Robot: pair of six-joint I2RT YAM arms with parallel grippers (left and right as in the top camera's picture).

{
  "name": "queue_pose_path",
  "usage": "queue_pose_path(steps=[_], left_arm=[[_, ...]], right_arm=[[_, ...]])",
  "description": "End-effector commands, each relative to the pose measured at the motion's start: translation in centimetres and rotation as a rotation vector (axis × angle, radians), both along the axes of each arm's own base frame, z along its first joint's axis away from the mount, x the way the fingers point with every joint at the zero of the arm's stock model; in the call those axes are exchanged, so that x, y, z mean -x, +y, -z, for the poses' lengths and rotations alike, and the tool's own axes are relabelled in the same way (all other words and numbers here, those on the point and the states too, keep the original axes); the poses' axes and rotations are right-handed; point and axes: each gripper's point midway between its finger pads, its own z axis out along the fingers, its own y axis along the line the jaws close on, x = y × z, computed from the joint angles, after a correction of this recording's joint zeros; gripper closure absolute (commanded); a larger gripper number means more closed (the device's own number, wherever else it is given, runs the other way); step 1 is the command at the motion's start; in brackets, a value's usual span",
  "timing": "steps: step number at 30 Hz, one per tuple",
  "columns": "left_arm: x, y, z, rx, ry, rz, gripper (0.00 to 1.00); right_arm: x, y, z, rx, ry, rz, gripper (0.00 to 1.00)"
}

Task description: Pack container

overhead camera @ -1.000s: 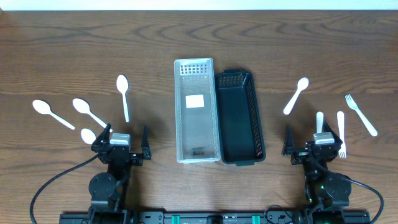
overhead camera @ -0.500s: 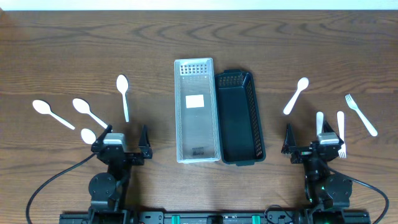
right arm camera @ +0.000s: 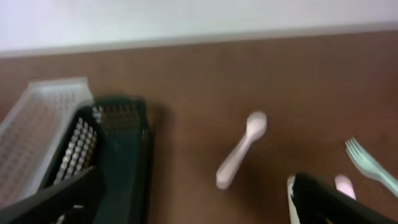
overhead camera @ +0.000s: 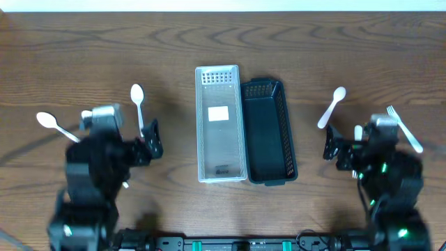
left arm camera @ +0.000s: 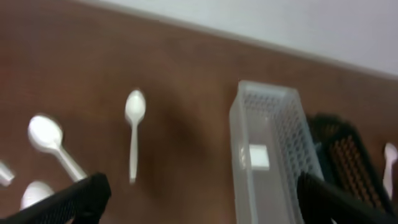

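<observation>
While adjacent, one white basket point(overhead camera: 221, 143), one black basket point(overhead camera: 268, 139).

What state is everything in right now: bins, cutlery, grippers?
Clear bin, empty apart from a label.
Black bin, empty.
Inner left spoon, loose on the table.
Outer left spoon, loose on the table.
Right spoon, loose on the table.
Fork, loose on the table.
Left gripper, open, empty.
Right gripper, open, empty.
</observation>
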Motion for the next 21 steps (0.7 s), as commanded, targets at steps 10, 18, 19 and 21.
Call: queue_pose_path(steps=[10,18,19,21], left_arm=[[-0.1,-0.2,3.0,-0.050,0.608,0.030,0.02],[0.9,-0.1,4.0,-0.053,0.683,0.031,0.02],[0.9,-0.1,4.0,-0.052,0.682,0.030,0.02],[0.9,-0.3,4.0,-0.045,0.685,0.033,0.02]], right_arm=[[-1.2,1.2,-2.6,-0.028,0.518,-0.048,0.18],[-0.3,-0.3,2.3,-0.031,0.689,0.095,0.94],[-0.1,-0.2,3.2,-0.033,0.704,0.096,0.94],[0.3,0.3,5.0,-0.024,0.735,0.079,0.99]])
